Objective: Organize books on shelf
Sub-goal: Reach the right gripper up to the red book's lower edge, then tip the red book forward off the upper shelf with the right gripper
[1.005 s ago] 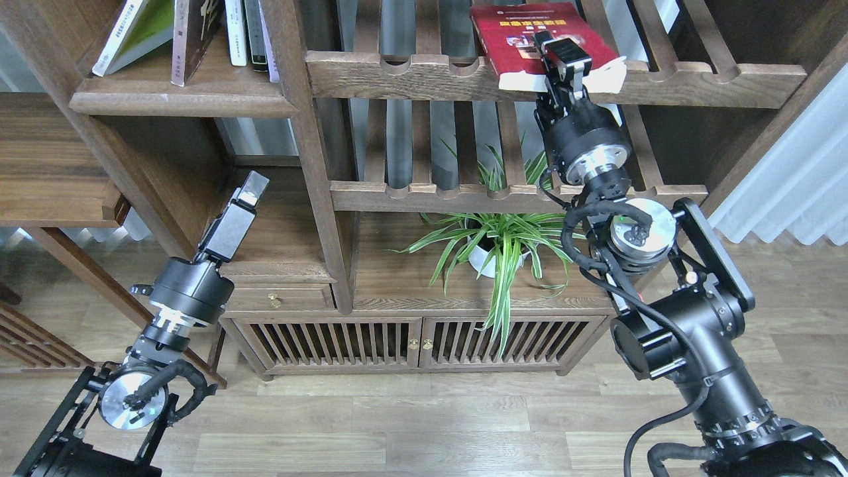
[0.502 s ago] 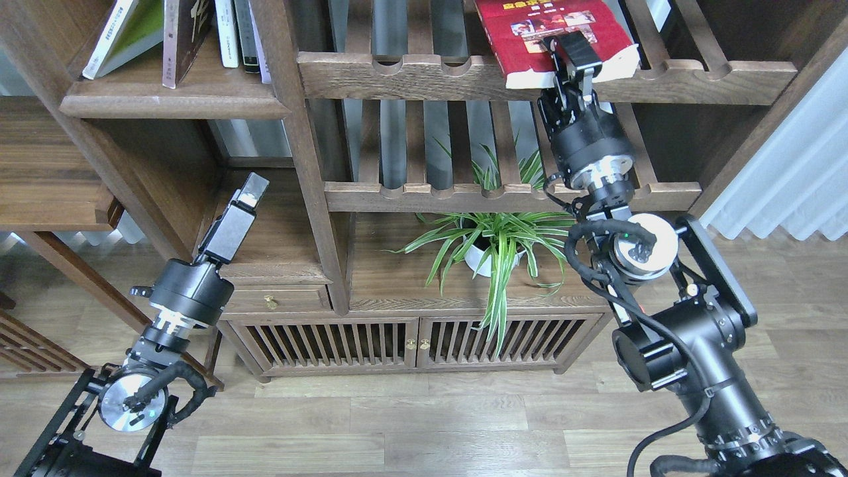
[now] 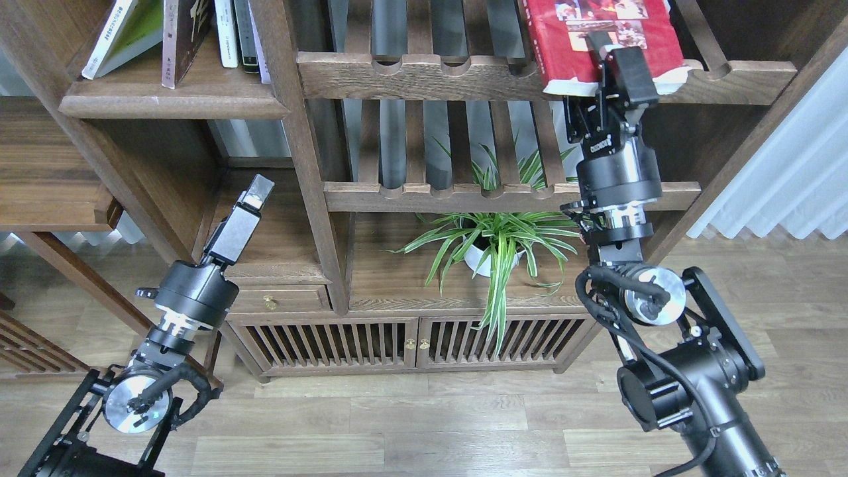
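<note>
The red book with small photos (image 3: 570, 33) lies over the notched front rail of the upper slatted rack at top right. My right gripper (image 3: 619, 63) is shut on its near edge, one finger above the cover. On the solid dark-brown shelf (image 3: 172, 99) at top left the yellow-green and white book (image 3: 126, 30) leans right, and the maroon book (image 3: 182, 36) stands beside it. My left gripper (image 3: 252, 192) points up below that shelf, fingers together, holding nothing.
Thin books (image 3: 235, 33) stand right of the maroon one. A potted spider plant (image 3: 493, 245) sits on the low cabinet (image 3: 411, 341) under a second slatted rack (image 3: 464, 195). An upright post (image 3: 298, 146) separates the shelf from the racks. A white curtain (image 3: 788, 172) hangs at right.
My right gripper has carried the red book to the right and slightly up along the slatted rack's rail, and the arm has straightened. My left arm has hardly moved.
</note>
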Tool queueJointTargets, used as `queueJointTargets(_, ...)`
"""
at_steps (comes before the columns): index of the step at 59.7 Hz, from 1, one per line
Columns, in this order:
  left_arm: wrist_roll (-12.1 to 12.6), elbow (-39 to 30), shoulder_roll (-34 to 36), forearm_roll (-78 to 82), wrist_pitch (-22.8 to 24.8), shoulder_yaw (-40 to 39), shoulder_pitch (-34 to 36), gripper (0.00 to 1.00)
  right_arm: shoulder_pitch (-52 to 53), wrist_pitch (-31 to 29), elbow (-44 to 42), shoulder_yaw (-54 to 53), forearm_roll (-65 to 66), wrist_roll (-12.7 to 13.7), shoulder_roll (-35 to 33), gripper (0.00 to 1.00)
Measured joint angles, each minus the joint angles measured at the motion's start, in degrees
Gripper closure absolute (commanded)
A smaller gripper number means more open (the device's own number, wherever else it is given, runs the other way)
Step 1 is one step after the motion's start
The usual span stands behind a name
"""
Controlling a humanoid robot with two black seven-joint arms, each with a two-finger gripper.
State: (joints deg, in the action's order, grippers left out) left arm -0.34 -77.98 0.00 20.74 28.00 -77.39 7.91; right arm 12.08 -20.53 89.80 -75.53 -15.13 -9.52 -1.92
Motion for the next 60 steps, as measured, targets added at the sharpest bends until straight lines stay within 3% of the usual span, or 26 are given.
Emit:
queueJointTargets(21, -0.3, -0.8, 0.0, -1.6, 0.0, 0.6, -1.6, 0.05, -7.4, -7.2, 2.8, 2.7, 0.1, 0.3, 1.9, 0.95)
queueJointTargets(60, -0.9, -1.1, 0.0, -3.8, 0.0, 9.1, -2.7, 0.11, -18.4, -7.5, 2.6, 11.5, 0.2, 0.7, 1.9, 0.95)
